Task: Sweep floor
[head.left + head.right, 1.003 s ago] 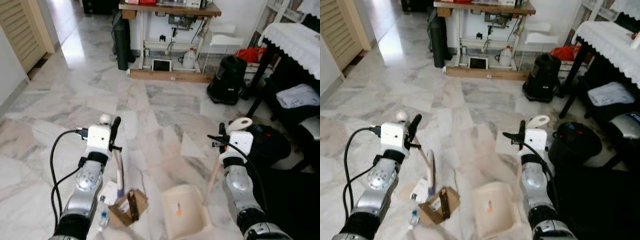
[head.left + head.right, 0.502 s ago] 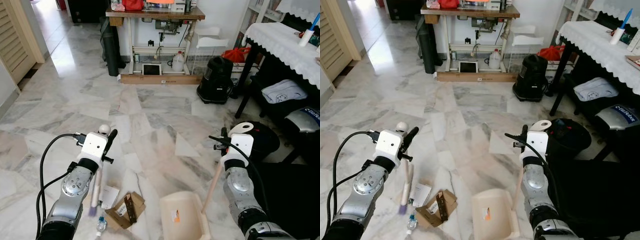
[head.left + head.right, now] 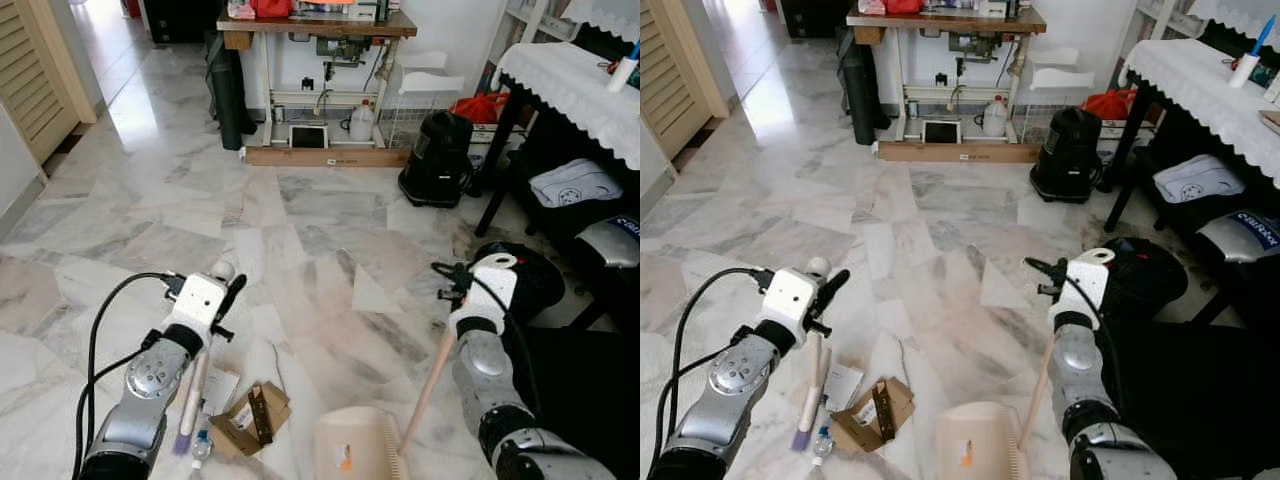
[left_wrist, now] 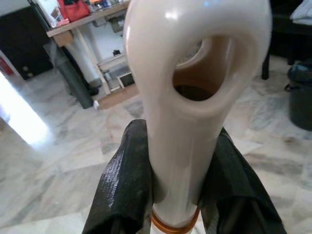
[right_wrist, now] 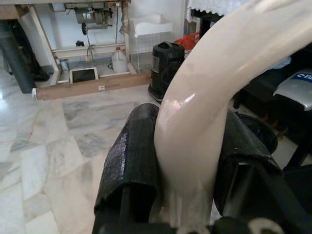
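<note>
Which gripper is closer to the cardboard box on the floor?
Left. The left gripper is high above the floor, to the left of the cardboard box; the right gripper is far across, beyond the dustpan.

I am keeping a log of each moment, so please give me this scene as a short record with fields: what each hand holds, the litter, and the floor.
left hand: shut on the broom handle
broom: cream stick, purple end low by the litter
right hand: shut on the dustpan handle
dustpan: cream, on the floor in front of the robot, right of the litter
litter: torn cardboard box, white paper, small bottle
floor: grey and white marble
</note>
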Available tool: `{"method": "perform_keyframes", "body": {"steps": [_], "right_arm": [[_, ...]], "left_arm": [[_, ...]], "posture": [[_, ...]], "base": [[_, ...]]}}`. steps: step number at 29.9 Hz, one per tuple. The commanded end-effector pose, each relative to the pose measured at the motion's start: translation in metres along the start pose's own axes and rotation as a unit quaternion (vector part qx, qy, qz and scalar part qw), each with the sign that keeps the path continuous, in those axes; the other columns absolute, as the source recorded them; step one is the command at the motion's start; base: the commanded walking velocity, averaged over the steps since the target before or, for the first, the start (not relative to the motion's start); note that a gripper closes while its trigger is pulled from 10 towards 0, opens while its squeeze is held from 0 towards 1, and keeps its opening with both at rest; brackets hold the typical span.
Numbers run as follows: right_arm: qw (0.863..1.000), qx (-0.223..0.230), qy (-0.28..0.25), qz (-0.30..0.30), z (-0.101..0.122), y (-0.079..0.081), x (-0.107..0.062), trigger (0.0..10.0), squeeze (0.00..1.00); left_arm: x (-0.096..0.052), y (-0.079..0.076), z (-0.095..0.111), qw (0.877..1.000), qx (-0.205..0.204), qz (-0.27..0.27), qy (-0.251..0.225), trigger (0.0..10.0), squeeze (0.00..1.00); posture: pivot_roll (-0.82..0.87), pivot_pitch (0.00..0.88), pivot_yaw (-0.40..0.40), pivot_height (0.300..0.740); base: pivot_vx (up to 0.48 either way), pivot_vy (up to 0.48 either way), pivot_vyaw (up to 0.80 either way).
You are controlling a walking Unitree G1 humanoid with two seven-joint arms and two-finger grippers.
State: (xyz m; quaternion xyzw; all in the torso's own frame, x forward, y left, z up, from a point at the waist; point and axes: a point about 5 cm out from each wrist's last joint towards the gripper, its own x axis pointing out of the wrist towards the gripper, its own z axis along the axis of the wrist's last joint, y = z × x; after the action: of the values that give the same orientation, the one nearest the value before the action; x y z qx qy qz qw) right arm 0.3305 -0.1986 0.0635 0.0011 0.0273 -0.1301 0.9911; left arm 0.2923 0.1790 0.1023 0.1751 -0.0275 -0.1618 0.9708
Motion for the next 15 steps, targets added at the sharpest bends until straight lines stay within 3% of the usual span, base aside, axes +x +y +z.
{"method": "perform_keyframes", "body": {"steps": [1,8,15], "right_arm": [[1.000,-0.002,-0.006,0.002,0.009,0.001,0.007,10.0,0.00],[0.999,-0.026,-0.031,0.006,0.024,0.002,0.015,10.0,0.00],[1.000,-0.014,-0.022,-0.015,0.022,-0.005,0.016,10.0,0.00]], "left_arm": [[0.001,-0.001,0.009,1.000,-0.001,-0.013,-0.014,10.0,0.00],[-0.003,-0.003,0.012,1.000,-0.015,-0.024,-0.009,10.0,0.00],[-0.008,-0.006,0.014,0.999,-0.023,-0.036,-0.004,10.0,0.00]], "posture": [[0.07,0.000,-0.019,0.740],[0.08,0.000,-0.015,0.740],[0.09,0.000,-0.008,0.740]], "base": [[0.000,0.000,0.00],[0.000,0.000,0.00],[0.000,0.000,0.00]]}}
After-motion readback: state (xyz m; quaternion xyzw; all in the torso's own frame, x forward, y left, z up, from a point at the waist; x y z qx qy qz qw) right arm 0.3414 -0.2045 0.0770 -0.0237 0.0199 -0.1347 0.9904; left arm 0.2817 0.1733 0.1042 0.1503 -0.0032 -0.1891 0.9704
